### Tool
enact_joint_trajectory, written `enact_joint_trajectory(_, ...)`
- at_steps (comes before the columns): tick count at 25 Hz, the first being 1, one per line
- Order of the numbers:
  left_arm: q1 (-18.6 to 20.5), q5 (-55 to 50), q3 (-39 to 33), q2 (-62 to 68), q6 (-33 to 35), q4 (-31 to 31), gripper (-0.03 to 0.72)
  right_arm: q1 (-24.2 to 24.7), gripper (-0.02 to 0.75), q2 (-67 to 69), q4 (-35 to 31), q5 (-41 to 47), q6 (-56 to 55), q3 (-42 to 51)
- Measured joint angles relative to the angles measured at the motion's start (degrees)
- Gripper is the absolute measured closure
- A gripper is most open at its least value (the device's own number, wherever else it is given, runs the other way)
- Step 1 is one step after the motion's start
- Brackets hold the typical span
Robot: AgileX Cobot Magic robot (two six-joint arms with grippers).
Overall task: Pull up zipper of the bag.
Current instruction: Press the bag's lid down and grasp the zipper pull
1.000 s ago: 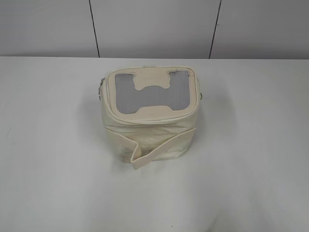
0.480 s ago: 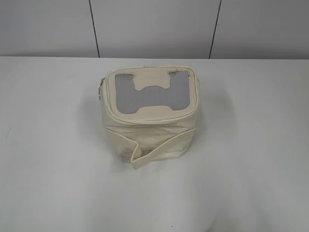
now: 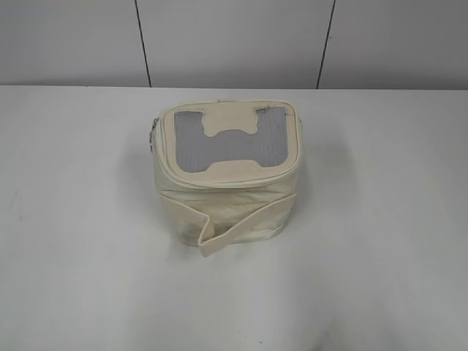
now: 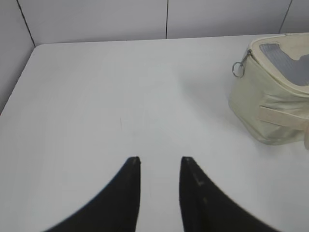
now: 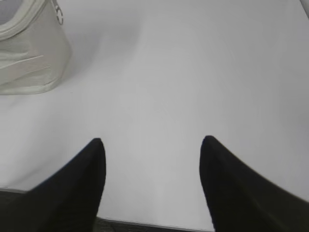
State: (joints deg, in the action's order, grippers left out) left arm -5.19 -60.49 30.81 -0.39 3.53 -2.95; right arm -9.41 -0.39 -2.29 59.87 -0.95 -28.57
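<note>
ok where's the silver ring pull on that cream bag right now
In the left wrist view, the silver metal ring pull hangs at the upper left corner of the boxy cream fabric bag, top right.

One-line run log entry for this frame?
phase: pre-grasp | bag: upright on table | ring pull: free | left tool: open, empty | right tool: open, empty

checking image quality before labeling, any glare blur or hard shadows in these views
Exterior view: even, soft light, only a faint shadow round the bag, sharp enough to show the ribbed panel. Left wrist view: the table is washed out bright, the ring pull still crisp, the left end effector dark and featureless. Right wrist view: softer, the right end effector slightly blurred.
</note>
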Motion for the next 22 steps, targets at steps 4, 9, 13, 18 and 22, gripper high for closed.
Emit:
enact_joint_trajectory(4,0.0,0.0,0.0,0.0,0.0,0.0,0.461,0.0,0.274,1.4,-6.3,-1.4,0.5,-0.1)
enact_joint_trajectory(9,0.0,0.0,0.0,0.0,0.0,0.0,0.462,0.0,0.317,22.6,-15.3,-12.0,14.7,-1.9)
enact_joint_trajectory(13,0.0,0.0,0.0,0.0,0.0,0.0,0.461,0.0,0.318,51.1,-35.1,-26.2,40.0,-8.4)
enact_joint_trajectory(18,0.0,0.0,0.0,0.9,0.0,0.0,0.461,-0.6,0.321,84.8,-57.3,-22.7,68.9,-28.5)
enact_joint_trajectory(22,0.0,-0.4,0.2,1.1,0.0,-0.1,0.459,-3.9,0.321,104.3,-59.2,-15.2,72.7,-47.6)
